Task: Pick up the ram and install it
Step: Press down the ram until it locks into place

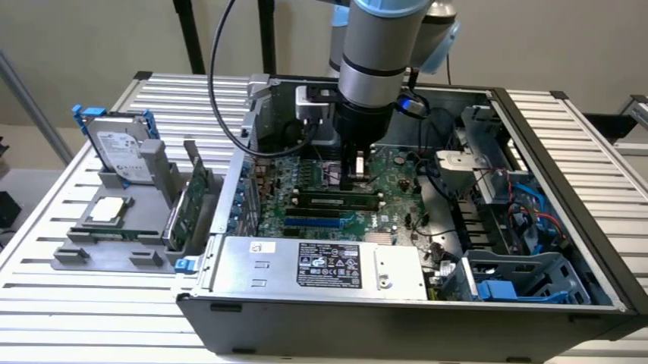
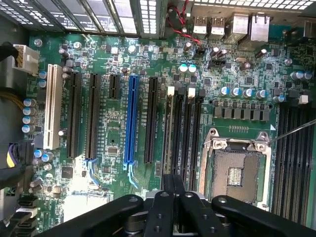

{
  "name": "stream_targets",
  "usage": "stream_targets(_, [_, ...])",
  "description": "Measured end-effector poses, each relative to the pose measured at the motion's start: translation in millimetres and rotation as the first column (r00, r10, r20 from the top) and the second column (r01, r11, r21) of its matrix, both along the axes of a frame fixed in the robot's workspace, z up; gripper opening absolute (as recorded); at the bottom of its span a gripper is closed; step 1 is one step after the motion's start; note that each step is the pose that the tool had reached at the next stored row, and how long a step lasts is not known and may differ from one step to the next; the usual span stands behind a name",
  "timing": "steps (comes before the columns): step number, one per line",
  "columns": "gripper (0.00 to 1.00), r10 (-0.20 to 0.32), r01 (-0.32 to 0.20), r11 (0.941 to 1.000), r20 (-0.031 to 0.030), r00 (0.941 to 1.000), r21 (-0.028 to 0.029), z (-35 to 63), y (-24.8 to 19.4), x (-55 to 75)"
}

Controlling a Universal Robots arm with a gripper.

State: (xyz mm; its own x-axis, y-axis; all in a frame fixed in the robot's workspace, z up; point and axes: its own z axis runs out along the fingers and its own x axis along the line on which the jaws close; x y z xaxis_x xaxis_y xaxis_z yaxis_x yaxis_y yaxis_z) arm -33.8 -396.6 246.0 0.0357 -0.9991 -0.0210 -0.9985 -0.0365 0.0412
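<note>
Exterior view: claw (image 1: 353, 180), fingers shut together, just above ram (image 1: 339, 201) upright in memory slot.

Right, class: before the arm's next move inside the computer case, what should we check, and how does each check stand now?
1. Black gripper over the long black memory slots: ok.
2. Thin green ram stick in its grip: no.
3. White slot latches open: cannot tell.
4. Silver processor socket clear of the gripper: ok.
5. Red and black wires away from the slots: ok.
</note>
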Motion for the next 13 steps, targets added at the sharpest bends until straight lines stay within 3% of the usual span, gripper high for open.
stream_targets(13, [0.00, 0.000, 0.000, 1.0000, 0.0000, 1.0000, -0.0002, 0.0, 0.0, 0.0])
